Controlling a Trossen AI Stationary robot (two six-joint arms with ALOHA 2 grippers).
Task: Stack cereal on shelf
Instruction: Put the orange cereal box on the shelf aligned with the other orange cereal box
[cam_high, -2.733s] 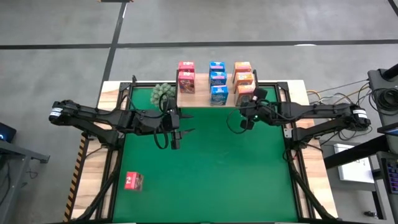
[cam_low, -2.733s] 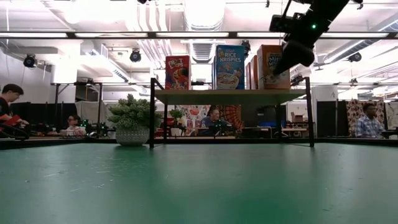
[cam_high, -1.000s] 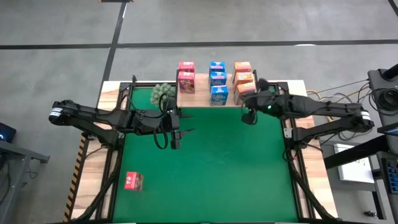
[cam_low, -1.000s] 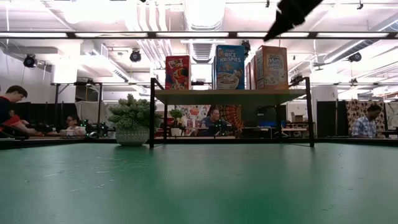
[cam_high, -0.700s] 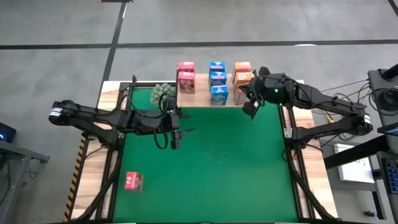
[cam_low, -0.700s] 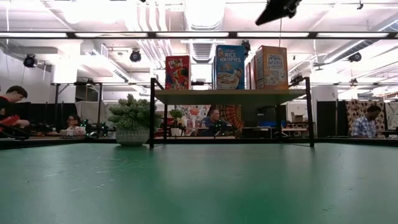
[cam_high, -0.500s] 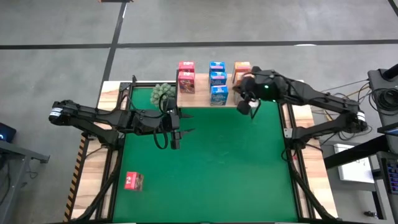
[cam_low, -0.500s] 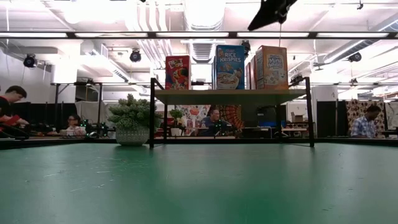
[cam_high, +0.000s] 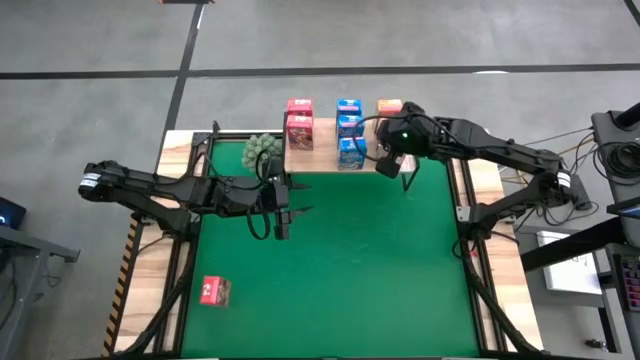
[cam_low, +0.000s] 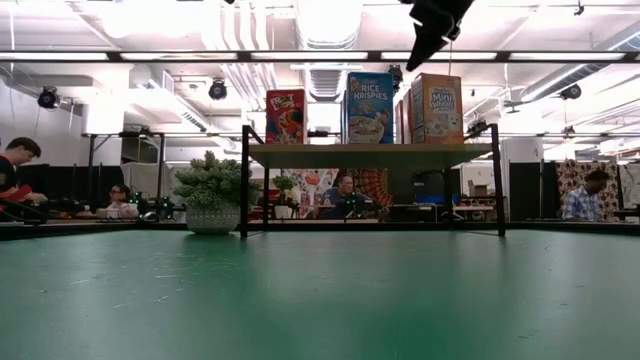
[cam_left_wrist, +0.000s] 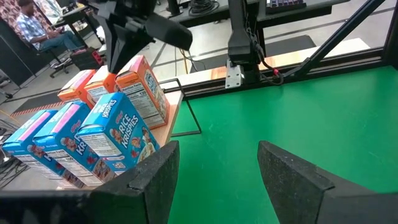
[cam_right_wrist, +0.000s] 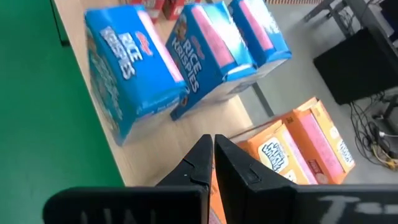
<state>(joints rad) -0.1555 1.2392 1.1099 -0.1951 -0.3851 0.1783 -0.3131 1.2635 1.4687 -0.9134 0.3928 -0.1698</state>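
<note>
Overhead camera straight down, low camera level across the mat, both wrist cameras close on the shelf (cam_high: 340, 160)

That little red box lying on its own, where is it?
In the high view, the lone red box lies on the green mat near its front left corner, far from the shelf and nearer the left arm than the right.

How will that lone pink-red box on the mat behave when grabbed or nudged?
The pink-red box looks like printed cardboard, so probably light and fairly stiff, though hard squeezing may dent it. It appears to lie flat on the green mat, so tipping seems unlikely; a nudge would likely slide it. Flat faces should suit a two-sided grip.
</note>
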